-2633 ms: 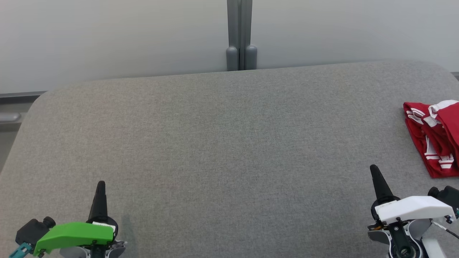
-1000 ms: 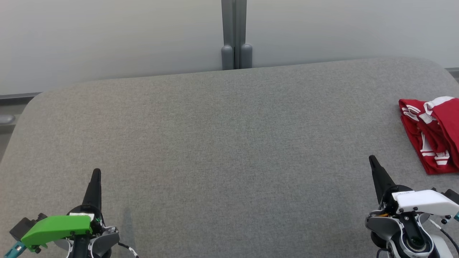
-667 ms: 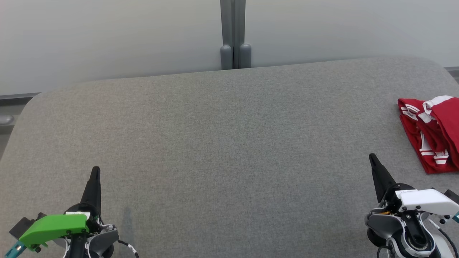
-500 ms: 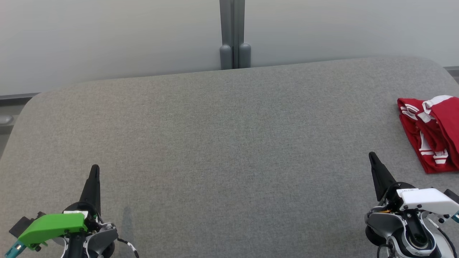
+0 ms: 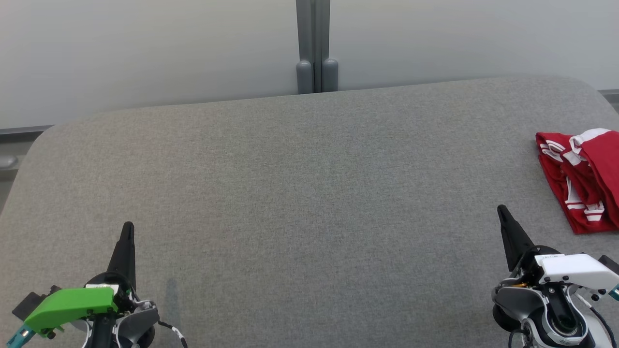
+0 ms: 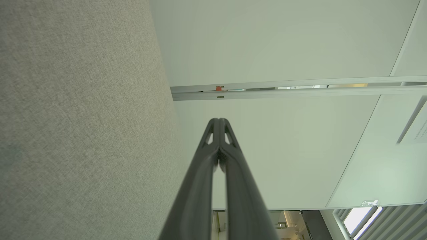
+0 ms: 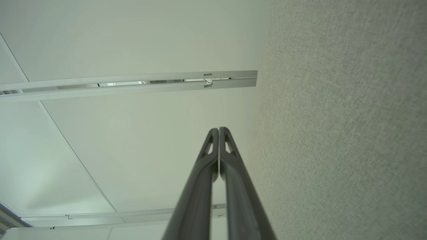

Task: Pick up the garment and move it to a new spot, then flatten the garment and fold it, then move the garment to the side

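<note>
Lying folded, garment (image 5: 578, 182) rests on woven tabletop (image 5: 309, 193).

Legible text: none in any view.

Candidates checked:
- Paper notice (image 6: 417, 128) on the wall panel (image 6: 300, 160), right edge of the left wrist view: several lines of small dark print, too fine and too skewed to read.
- Small pale mark (image 6: 370, 202) low on the same panel: looked like a logo or sticker, characters not resolved.
- White cover (image 5: 575, 269) at the lower right of the head view: one short line of dark print near its upper edge, too small to read.
- White label (image 5: 102, 288) by the green cover (image 5: 72, 303) at the lower left: no characters made out.
- Garment (image 5: 578, 181): white markings were plain bands, not letters or digits.
</note>
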`<state>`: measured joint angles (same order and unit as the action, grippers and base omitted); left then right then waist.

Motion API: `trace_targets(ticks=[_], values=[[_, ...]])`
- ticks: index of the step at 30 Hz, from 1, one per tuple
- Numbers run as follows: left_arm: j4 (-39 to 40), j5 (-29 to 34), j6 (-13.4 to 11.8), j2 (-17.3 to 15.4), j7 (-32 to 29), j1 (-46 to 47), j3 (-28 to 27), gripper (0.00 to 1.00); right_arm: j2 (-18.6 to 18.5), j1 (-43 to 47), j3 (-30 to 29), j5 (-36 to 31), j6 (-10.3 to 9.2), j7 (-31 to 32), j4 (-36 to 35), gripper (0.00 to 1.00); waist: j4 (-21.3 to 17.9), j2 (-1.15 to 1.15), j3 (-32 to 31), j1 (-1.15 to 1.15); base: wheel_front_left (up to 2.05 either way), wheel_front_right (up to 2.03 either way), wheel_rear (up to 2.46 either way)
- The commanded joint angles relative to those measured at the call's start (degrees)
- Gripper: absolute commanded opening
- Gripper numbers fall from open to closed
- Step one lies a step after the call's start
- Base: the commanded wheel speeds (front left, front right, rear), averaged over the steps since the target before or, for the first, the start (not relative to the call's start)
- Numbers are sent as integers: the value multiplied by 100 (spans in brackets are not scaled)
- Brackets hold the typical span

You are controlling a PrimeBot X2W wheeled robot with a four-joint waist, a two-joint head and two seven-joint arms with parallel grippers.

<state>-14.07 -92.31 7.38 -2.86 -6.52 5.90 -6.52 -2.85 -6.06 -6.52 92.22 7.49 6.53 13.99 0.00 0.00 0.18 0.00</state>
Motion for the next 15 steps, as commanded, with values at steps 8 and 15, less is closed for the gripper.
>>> trace_targets(ticks=[8, 15], values=[[10, -17, 20, -2, -24, 62, -14, 0, -2, -34, -9, 36, 0, 13, 9, 0, 0, 0, 0, 0, 0, 0, 0], [11, -18, 20, -2, -24, 62, -14, 0, -2, -34, -9, 36, 0, 13, 9, 0, 0, 0, 0, 0, 0, 0, 0]])
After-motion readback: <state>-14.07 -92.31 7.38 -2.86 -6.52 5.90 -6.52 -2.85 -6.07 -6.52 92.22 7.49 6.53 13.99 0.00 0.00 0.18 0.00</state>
